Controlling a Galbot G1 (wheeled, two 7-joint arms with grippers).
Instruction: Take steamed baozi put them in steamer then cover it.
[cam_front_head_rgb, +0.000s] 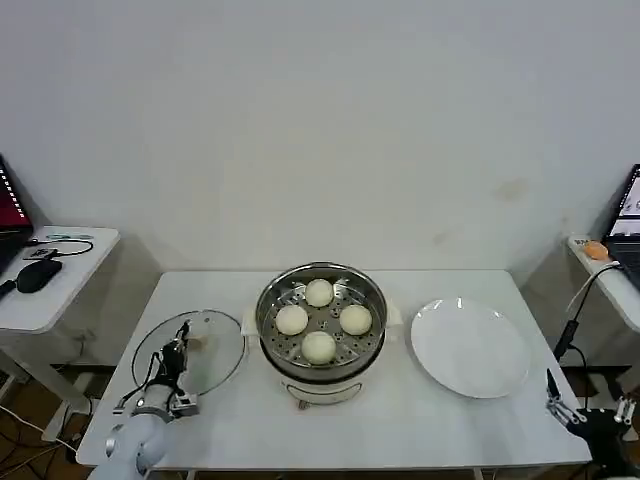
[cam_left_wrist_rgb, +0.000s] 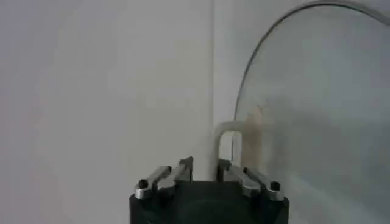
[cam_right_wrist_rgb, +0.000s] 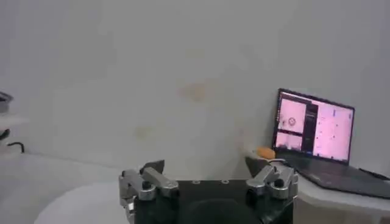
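Four off-white buns (cam_front_head_rgb: 319, 320) sitting on the perforated tray inside the shiny steel steamer (cam_front_head_rgb: 272, 335), one toward the back, one toward the front, one on each side, close together without clearly touching. Steamer standing at the middle of the white desk (cam_front_head_rgb: 400, 420) on its white base, nearer the back edge than the front. Clear glass lid (cam_front_head_rgb: 218, 352) lying flat on the desk toward the left edge, just beside the steamer, its whitish handle (cam_left_wrist_rgb: 234, 141) standing up near the lid's middle. Left tool (cam_front_head_rgb: 178, 355) poised over the lid by the handle; in the left wrist view, fingers (cam_left_wrist_rgb: 159, 177) parted with a gap between them, the handle just ahead of that gap, nothing gripped. Flat white plate (cam_front_head_rgb: 470, 348) resting toward the right edge of the desk, bare, apart from the steamer. Right tool (cam_front_head_rgb: 585, 415) held low off the front right corner of the desk, away from the plate; in the right wrist view, fingers (cam_right_wrist_rgb: 146, 182) spread wide, holding nothing. Side tables to either side of the desk, a laptop (cam_right_wrist_rgb: 314, 133) open on the right one.
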